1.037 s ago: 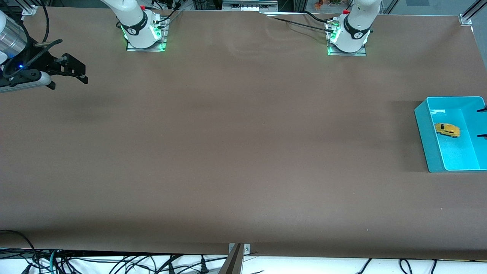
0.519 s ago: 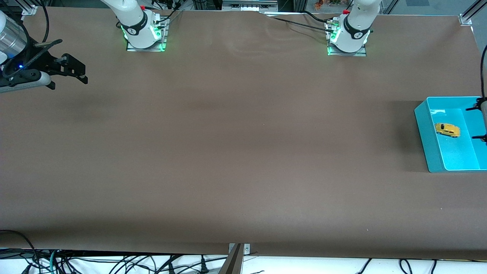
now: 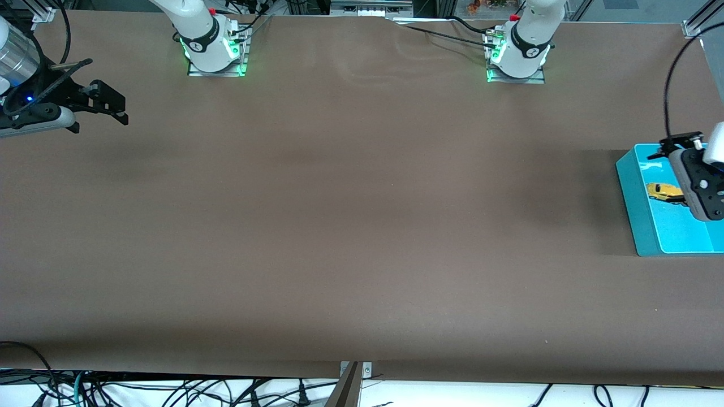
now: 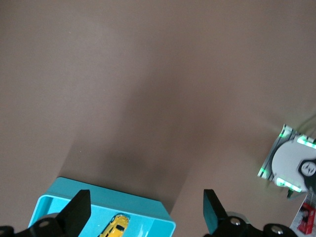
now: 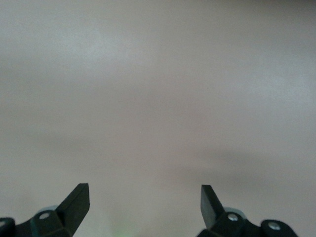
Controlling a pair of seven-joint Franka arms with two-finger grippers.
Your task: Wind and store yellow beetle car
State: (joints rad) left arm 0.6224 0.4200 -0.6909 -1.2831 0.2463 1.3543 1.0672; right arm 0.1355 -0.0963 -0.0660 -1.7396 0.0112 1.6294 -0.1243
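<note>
Under the open left pincer [image 4: 145, 212], the yellow beetle car [image 3: 665, 191] lies in a bin [image 3: 632, 186].

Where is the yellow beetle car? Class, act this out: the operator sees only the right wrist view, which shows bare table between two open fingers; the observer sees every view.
Observer: The yellow beetle car lies inside a blue bin at the left arm's end of the table.
Operator: Is any gripper near it?
Observer: Yes, the left gripper hangs over the bin, fingers open and holding nothing.
Operator: And where is my own gripper?
Observer: The right gripper waits, open, over the right arm's end of the table, well away from the bin.
</note>
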